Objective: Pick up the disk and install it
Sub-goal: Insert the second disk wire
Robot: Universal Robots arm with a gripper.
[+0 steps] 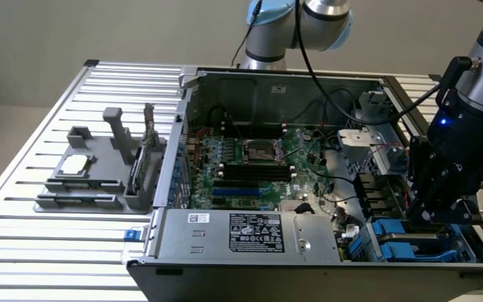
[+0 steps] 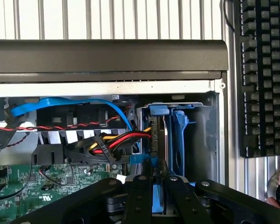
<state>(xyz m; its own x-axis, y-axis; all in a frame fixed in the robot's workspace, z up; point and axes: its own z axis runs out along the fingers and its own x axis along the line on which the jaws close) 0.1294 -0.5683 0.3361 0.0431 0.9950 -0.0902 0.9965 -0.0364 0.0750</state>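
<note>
We observe the gripper lowered into the drive bay of the open computer case, at the corner on the exterior view's right, nearest the camera. In the wrist view, the black fingers stand close together just over a blue edge — the disk in its blue carrier, edge-up. The disk sits partly inside the bay, just beside a second blue carrier standing upright in the adjacent slot. Red, yellow and black power cables and a blue data cable run next to the bay, close to the fingers. Outside the case, a black keyboard lies on the slatted table — well apart from the gripper.
</note>
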